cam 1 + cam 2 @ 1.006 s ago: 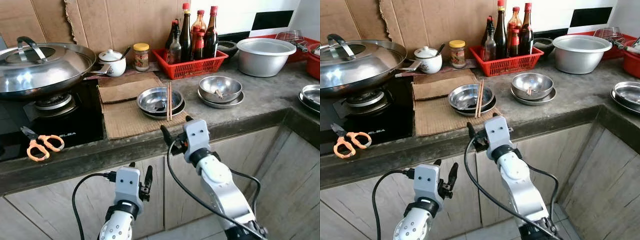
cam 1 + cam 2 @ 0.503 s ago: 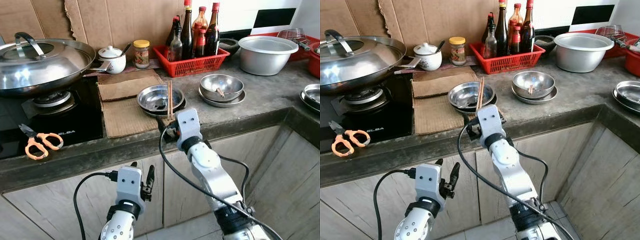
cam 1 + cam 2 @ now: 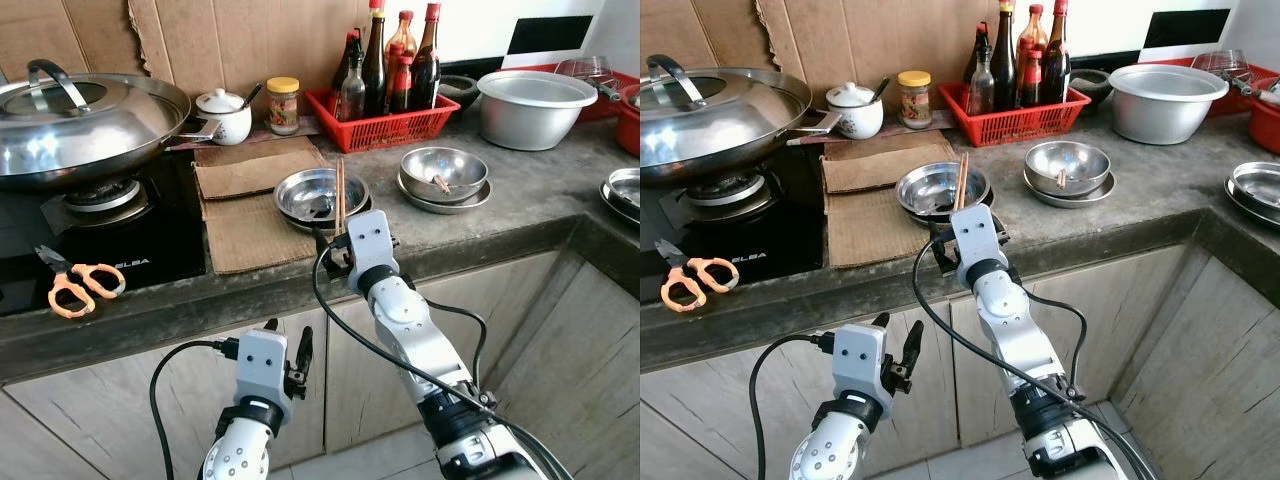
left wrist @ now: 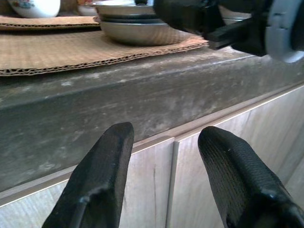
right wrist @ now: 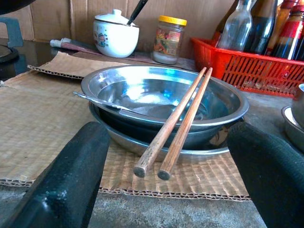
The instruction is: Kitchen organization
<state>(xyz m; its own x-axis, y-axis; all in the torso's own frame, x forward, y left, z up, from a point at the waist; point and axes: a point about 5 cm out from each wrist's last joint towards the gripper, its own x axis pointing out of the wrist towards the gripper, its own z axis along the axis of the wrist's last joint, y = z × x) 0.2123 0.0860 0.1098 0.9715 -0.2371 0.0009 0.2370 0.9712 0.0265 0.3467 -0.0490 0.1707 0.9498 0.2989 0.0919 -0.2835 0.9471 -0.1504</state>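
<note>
A pair of wooden chopsticks [image 3: 339,195] lies across a steel bowl [image 3: 310,192] that is stacked on a steel plate. Their near ends [image 5: 159,166] stick out over the rim towards me. A spoon rests inside the bowl. My right gripper [image 3: 352,238] is at the counter's front edge, its fingertips reaching past those ends. It is open, with one black finger [image 5: 71,175] on each side and the chopsticks' near ends between them. My left gripper [image 3: 285,335] is open and low in front of the cabinet doors, below the counter edge [image 4: 142,95].
The bowl stands on cardboard sheets [image 3: 250,225]. A lidded wok [image 3: 80,120] sits on the stove at the left, with orange scissors [image 3: 75,285] near the front. Behind are a white pot [image 3: 222,113], a jar [image 3: 283,105] and a red basket of bottles [image 3: 385,125]. Another steel bowl [image 3: 443,172] and a basin [image 3: 535,95] are to the right.
My right arm has reached forward to the counter edge and lined up on the chopstick ends. The left gripper has stayed low by the cabinet.
</note>
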